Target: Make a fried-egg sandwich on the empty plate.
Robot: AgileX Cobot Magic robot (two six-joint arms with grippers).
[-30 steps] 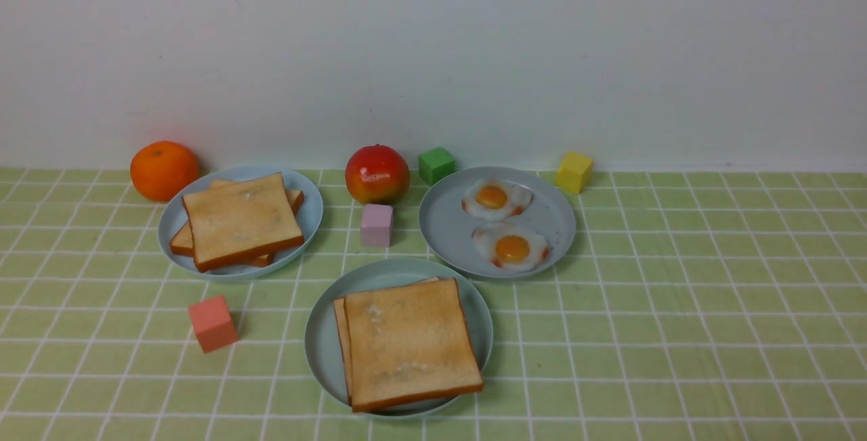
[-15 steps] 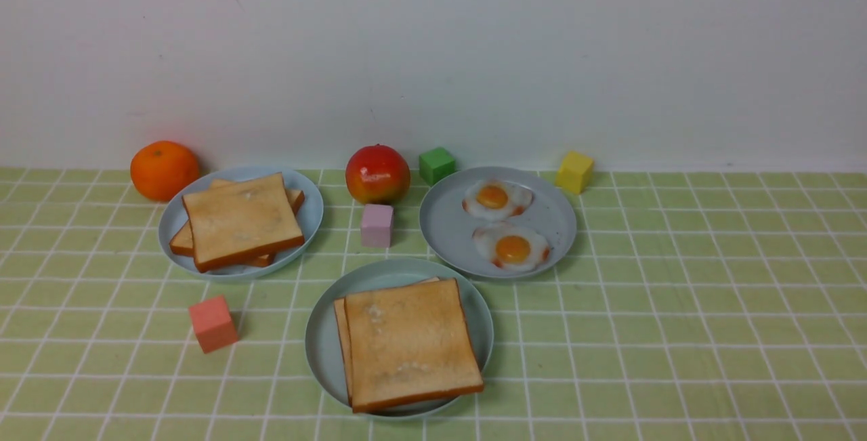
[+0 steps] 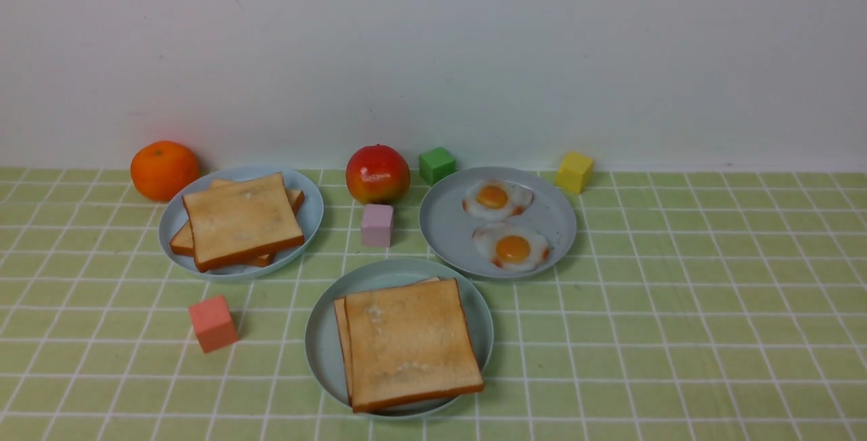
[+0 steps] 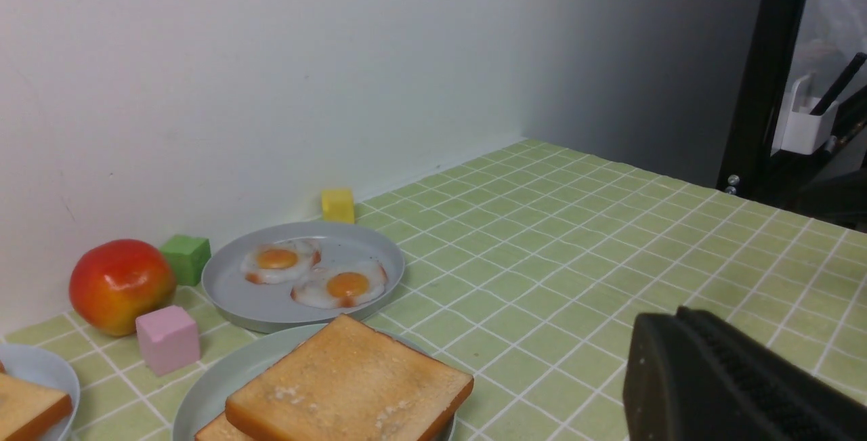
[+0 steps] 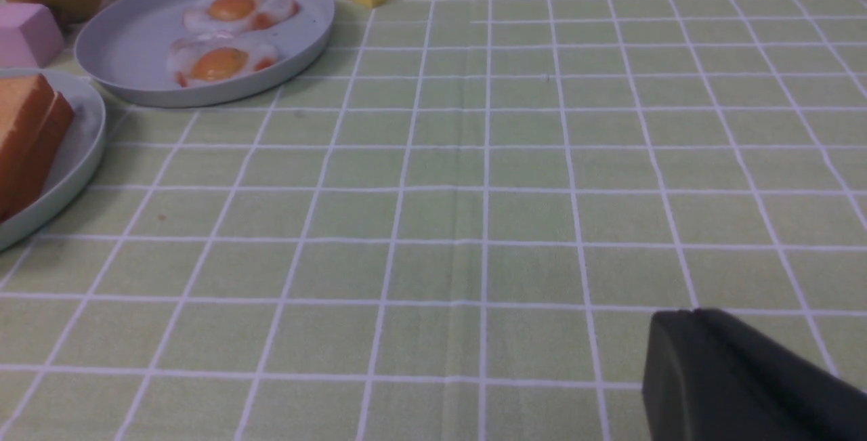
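Black rubber-ridged fingers [image 4: 738,373] of the left gripper [image 4: 677,316] show only in the left wrist view, lying flat together with no gap visible between them: clenched, holding nothing. The right gripper [image 5: 691,316] shows in its own wrist view as one dark wedge with a thin seam at the tip; the same state, nothing grasped. Neither arm appears in the front view.

Landmark: the mint-green plate [image 3: 325,332], nearest the robot. On it lie two toast slices [image 3: 410,343] stacked flat, the upper one slightly offset so the lower slice's edge shows at its left. The slices are square, with no clear long axis; the sides run roughly toward and away from the robot, turned slightly. No egg is visible between them. Both grippers are well apart from this plate and touch nothing.

Beyond the plate to the right, a grey-blue plate [image 3: 447,224] carries two fried eggs [image 3: 511,248], yolks up. Beyond to the left, another grey-blue plate [image 3: 308,214] bears more toast [image 3: 240,221]. A pink cube [image 3: 376,225] sits between these two plates.
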